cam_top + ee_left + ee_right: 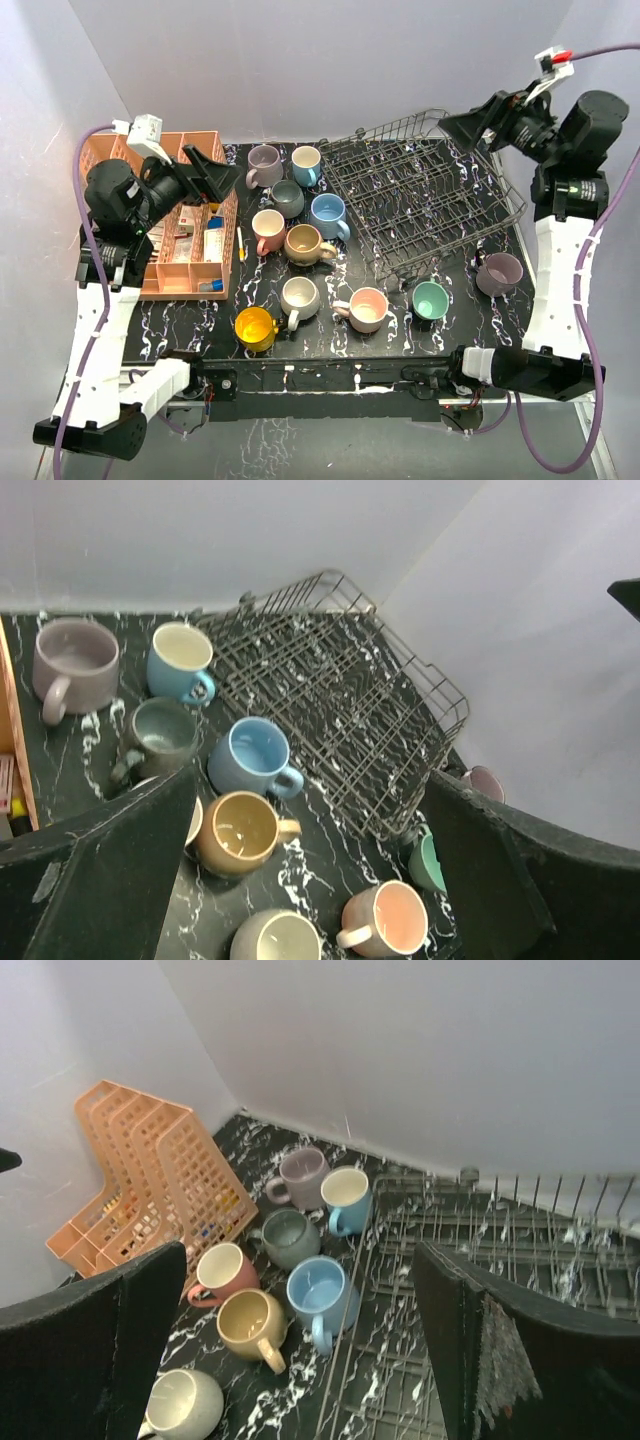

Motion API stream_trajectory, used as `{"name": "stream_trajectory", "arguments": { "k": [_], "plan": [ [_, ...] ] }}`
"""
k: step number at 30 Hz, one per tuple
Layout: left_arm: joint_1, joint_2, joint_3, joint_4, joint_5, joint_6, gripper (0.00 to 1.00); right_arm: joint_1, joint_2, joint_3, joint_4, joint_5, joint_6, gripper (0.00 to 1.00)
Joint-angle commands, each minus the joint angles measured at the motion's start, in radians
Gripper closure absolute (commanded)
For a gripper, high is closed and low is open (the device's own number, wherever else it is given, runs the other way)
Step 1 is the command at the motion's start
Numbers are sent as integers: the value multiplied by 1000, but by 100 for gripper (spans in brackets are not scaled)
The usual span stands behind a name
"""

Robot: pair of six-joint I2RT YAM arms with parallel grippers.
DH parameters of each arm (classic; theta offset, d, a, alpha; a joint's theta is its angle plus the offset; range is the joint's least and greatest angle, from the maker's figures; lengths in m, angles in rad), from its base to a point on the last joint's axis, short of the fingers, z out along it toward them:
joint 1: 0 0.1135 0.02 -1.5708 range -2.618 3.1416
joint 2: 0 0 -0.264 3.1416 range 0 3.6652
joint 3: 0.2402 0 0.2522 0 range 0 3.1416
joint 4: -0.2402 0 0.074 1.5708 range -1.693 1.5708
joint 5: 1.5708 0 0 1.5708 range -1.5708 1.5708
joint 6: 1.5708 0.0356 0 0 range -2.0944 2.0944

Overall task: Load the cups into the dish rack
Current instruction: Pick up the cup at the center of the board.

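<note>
Partly hidden in the left wrist view behind the wide-spread fingers [110,870] of the left gripper [228,176]: a green mug [428,862] and a mauve mug [487,780]. Blurred beyond naming: the small items in the orange plastic divided organiser [190,265]. Counting up: eleven small glossy ceramic cups [305,243], one large dark grey wire dish rack [420,190], two grippers. All cups on the black marbled table [400,335] outside the rack: nine to its left or front, the green mug at its near corner, the mauve mug to its right. Over the organiser's far corner, just beside the cluster, the left gripper. Above the rack's far right edge, the right gripper [452,124]. Both spread wide, holding nothing.
</note>
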Motion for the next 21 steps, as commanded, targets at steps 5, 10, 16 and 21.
{"name": "stream_trajectory", "arguments": {
  "k": [5,10,16,21],
  "plan": [
    [-17,-66,-161,-37,64,-70,6,65,-145,-240,-83,125,-131,1],
    [-250,-61,-262,-17,-64,-100,6,85,-210,-362,-170,14,-354,1],
    [-602,-15,-352,96,-208,-114,6,100,-276,-502,-219,-79,-534,1],
    [-719,-8,-447,182,-266,-183,6,105,-306,-609,-263,-178,-686,1]
  ]
}}
